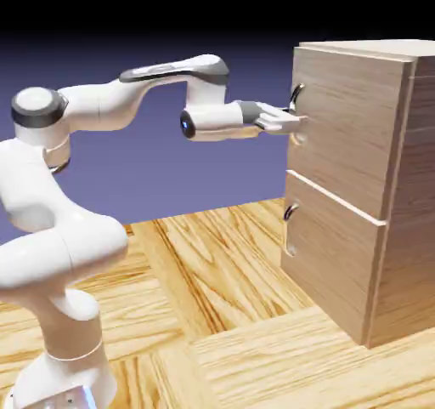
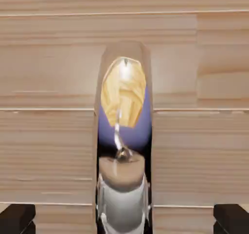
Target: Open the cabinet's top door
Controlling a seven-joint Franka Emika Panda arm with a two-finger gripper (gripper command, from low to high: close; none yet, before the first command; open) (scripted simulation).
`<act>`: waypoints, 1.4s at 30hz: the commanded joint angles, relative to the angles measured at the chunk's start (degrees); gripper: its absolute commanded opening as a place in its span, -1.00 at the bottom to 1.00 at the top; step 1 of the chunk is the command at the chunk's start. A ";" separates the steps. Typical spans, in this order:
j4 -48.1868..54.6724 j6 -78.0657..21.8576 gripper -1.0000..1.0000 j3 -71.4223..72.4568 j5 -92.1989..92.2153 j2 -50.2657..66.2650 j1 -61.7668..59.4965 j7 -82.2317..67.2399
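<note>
Gripper: stood with jaws parted, bare space showing to either side – had hold of nothing, as far as could be seen.
Handle: ran lengthwise between the fingertips, near both; looked curved, smooth and shiny, likely metal, hard and rather slippery.
Top door: lay straight ahead of the gripper, facing it; appeared flush with the cabinet, so seemingly shut.
Lower door: sat below the gripper, outside the job, with a handle of its own.
Grip, as judged: called for a pinch across the narrow width, one finger each side, around the middle of the bar – away from the curved ends, where pads might slide.
Door, as judged: seemed stiff, wide and moderately heavy, not fragile; would probably swing rather than slide, so needed a slow, curving pull back toward the arm.
Risk, as judged: might slip off the polished metal or twist in the grip if pulled dead straight.
Next, as judged: needed closing on the handle, then drawing back.
</note>
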 commanded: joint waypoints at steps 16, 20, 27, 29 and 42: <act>-16.98 -11.73 -1.00 -16.19 2.78 15.23 24.27 -23.16; -19.93 -13.01 -1.00 -23.21 2.67 19.59 32.58 -29.63; -28.57 -18.58 -1.00 -36.98 -8.43 19.24 46.93 -26.71; -31.67 -21.03 -1.00 -40.98 -13.42 17.70 50.38 -23.92; -46.32 -39.68 -1.00 -64.73 -45.81 6.96 60.39 -10.07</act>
